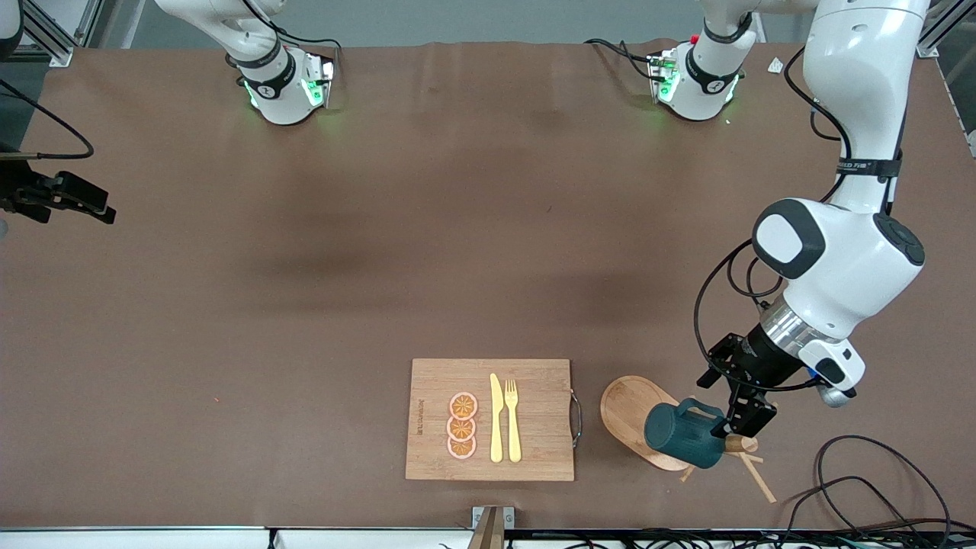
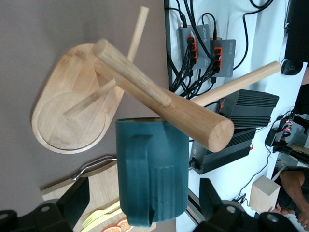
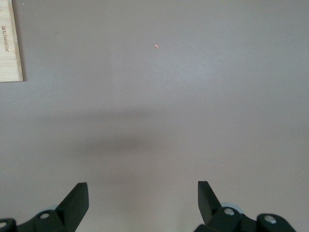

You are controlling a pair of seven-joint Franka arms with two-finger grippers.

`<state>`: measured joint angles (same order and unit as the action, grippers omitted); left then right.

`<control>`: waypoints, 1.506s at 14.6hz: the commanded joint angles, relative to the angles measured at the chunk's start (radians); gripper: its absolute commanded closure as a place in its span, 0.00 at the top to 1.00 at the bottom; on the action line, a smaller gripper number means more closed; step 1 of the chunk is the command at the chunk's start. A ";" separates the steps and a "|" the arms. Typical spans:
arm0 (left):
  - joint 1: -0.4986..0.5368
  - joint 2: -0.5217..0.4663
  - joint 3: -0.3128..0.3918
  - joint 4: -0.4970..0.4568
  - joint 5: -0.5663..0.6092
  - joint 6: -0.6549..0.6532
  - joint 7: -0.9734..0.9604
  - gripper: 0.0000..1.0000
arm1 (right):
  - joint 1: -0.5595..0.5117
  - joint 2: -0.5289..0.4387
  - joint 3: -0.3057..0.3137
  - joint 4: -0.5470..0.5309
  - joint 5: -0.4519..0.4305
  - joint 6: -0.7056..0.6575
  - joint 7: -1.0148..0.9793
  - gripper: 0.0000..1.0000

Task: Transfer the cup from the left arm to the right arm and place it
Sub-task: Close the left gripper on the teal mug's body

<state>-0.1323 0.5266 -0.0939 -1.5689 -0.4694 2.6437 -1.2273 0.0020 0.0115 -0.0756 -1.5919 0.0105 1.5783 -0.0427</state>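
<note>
Brown table runs bare under the right claw, which waits at the right arm's end with its fingers spread wide and nothing between them. Toward the middle, near the front camera, a wooden cutting board carries three orange slices, a yellow knife and a yellow fork. Just beside the board, toward the left arm's end, stands a wooden mug tree on an oval base, its thick post crossed by thinner pegs. The cup sits up on that tree, tilted, its mouth against the post and its handle turned toward the left wrist camera; just how a peg carries it is hidden. The left claw is still short of the cup with its jaws parted, and bare space shows on each side of the ribbed wall, so I judge that nothing is gripped yet and the step in hand is the pickup. To do it well, the claw should centre on the body so both fingers meet the ribs together, then close firmly without pinching the handle. The lift should probably follow the line of whichever peg carries the cup, not go straight up, or the cup may catch and tip the light stand. A grip low on the body would leave the rim end free for the right claw at the handover.
</note>
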 commanded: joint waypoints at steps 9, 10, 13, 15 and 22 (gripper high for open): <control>-0.004 0.131 -0.037 0.133 -0.025 0.079 -0.008 1.00 | -0.007 0.001 0.011 0.012 -0.010 -0.001 -0.011 1.00; -0.006 0.138 -0.037 0.136 -0.025 0.081 -0.008 1.00 | -0.007 0.002 0.010 0.012 -0.010 -0.001 -0.011 1.00; -0.006 0.147 -0.044 0.136 -0.023 0.085 0.003 1.00 | -0.007 0.001 0.011 0.012 -0.010 -0.001 -0.011 1.00; -0.006 0.158 -0.056 0.136 -0.023 0.096 0.003 1.00 | -0.005 0.001 0.011 0.012 -0.010 -0.001 -0.011 1.00; -0.006 0.179 -0.061 0.138 -0.023 0.136 0.003 1.00 | -0.007 0.002 0.011 0.012 -0.009 0.000 -0.011 1.00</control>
<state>-0.1338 0.6762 -0.1508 -1.4578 -0.4765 2.7454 -1.2277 0.0023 0.0115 -0.0724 -1.5907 0.0105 1.5802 -0.0461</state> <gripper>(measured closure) 0.000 0.000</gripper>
